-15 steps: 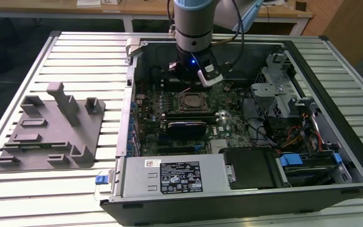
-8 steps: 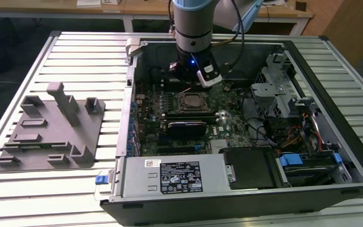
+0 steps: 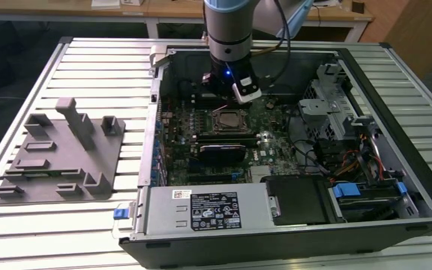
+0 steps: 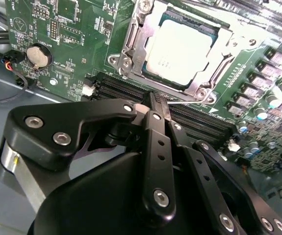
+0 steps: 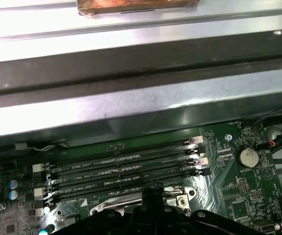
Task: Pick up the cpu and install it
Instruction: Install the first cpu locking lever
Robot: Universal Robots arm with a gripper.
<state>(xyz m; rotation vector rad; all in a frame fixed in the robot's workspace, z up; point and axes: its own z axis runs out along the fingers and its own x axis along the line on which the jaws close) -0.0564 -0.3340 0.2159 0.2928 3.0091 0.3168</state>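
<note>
The cpu (image 4: 180, 49), a flat square chip with a silvery top and a thin greenish rim, lies in the motherboard socket (image 3: 226, 119), ringed by the socket's metal frame (image 4: 131, 44). My gripper (image 4: 156, 100) hovers just beside the socket, over the black memory slots (image 4: 126, 90). Its two black fingers are pressed together with nothing between them. In the exterior view the gripper (image 3: 222, 104) hangs from the arm just behind the socket, inside the open computer case. In the first wrist view the fingers (image 5: 150, 191) meet at the frame's edge (image 5: 126, 199).
The case walls (image 3: 156, 112) enclose the motherboard. A power supply (image 3: 201, 211) sits at the front and a drive cage with cables (image 3: 351, 169) on the exterior view's right. A grey fixture plate (image 3: 58, 152) lies on the slatted table. A coin battery (image 4: 38, 55) is on the board.
</note>
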